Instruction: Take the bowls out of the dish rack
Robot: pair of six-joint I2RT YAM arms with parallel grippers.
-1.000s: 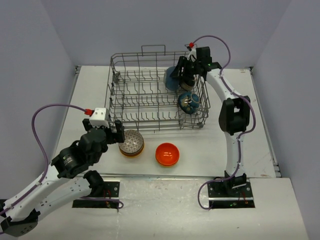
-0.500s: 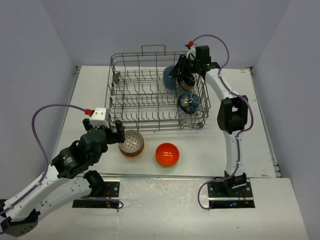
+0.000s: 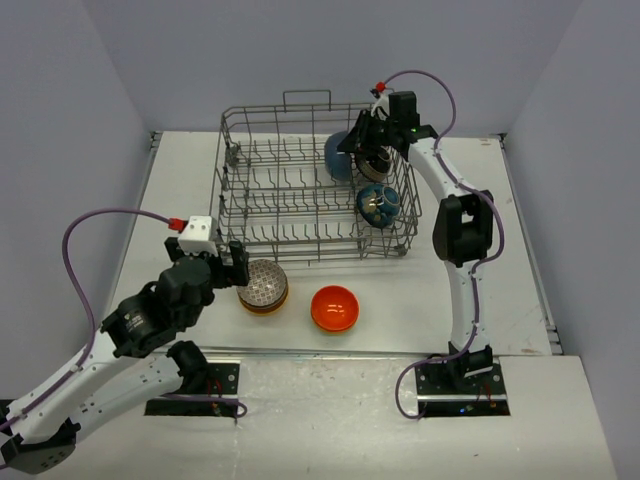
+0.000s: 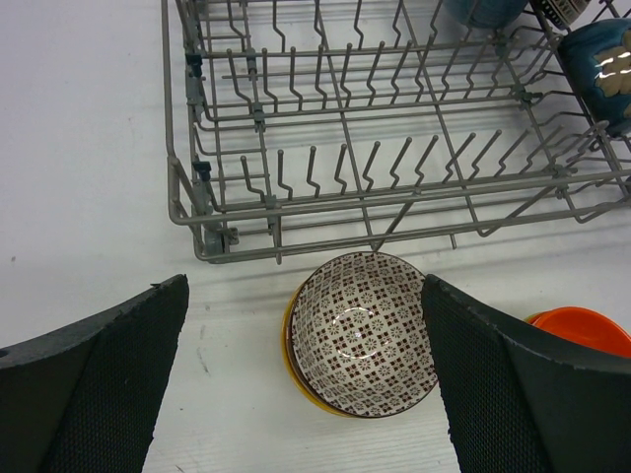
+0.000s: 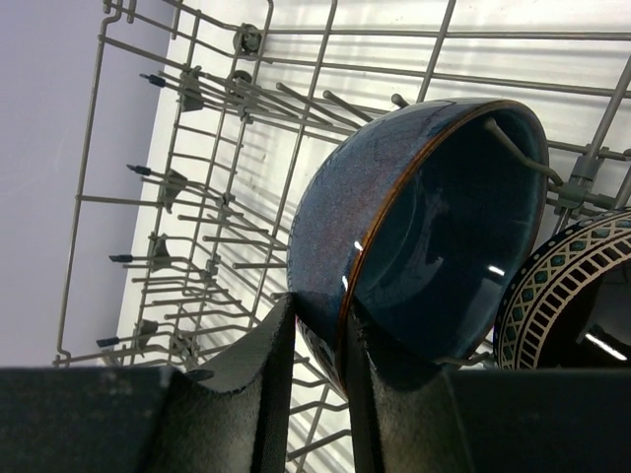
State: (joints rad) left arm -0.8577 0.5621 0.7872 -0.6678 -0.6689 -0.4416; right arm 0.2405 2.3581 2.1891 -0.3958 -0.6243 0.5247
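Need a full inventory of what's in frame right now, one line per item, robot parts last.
dish rack: 1, grey wire, back middle of the table
blue bowl: 1, dark blue, on edge in the rack's far right corner
black-and-cream bowl: 1, black with cream pattern, in the rack beside the blue bowl
teal bowl: 1, dark teal, rack's right end, nearer than those two
yellow bowl: 1, yellow, on the table before the rack, only its edge showing
patterned bowl: 1, brown-and-white, nested in the yellow bowl
orange bowl: 1, orange, on the table right of that stack
table: 1, white, under everything
left claw: 1, black, open wide, facing the stacked bowls
right claw: 1, black, pinching the blue bowl's rim
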